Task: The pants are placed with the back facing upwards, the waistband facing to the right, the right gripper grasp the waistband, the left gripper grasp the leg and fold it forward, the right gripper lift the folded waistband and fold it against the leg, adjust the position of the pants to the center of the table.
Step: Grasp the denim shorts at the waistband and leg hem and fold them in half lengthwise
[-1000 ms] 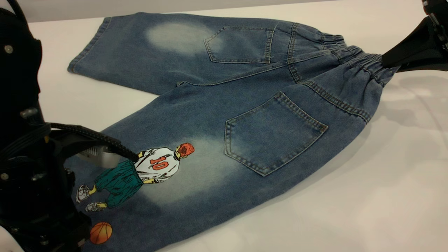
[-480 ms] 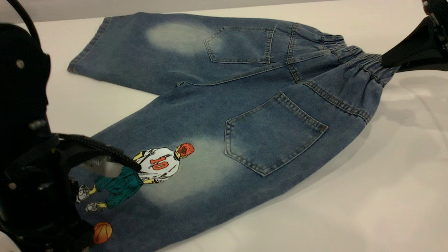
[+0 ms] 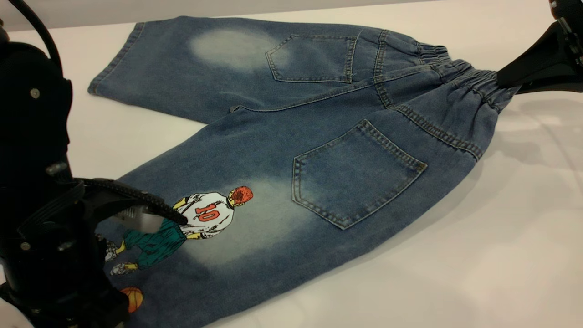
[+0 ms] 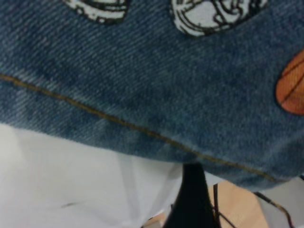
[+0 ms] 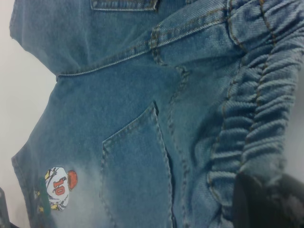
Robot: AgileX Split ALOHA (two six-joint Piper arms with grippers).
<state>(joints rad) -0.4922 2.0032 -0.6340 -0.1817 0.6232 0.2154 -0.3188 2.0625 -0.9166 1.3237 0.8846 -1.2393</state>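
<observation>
pants: the denim pants (image 3: pixel 319 150) are lying back side up on the white table (image 3: pixel 478 255), 2 back pockets showing, waistband (image 3: pixel 473 86) toward my right, both legs spread flat and apart.
right gripper: my right gripper (image 3: pixel 505 79) is pinching the gathered elastic waistband at its near corner; my jaws are closed on the cloth and the band is bunching and rising slightly off the table there.
left gripper: my left gripper (image 3: pixel 150 214) is sitting over the near leg (image 3: pixel 218 237), beside the printed player wearing number 10 (image 3: pixel 205 214); my wrist camera is looking at the leg hem (image 4: pixel 142 130) and the orange ball print (image 4: pixel 292 90), with 1 finger (image 4: pixel 192 199) showing under the hem edge. i cannot tell whether my left jaws are apart or closed on the cloth.
done so far: i am judging the layout as correct and the waistband grasp as made.
left to do: securing the leg grasp, folding the near leg forward over the far leg (image 3: pixel 182 68), folding the waistband against the legs, then centring the pants; none of the 2 folds is showing yet.
</observation>
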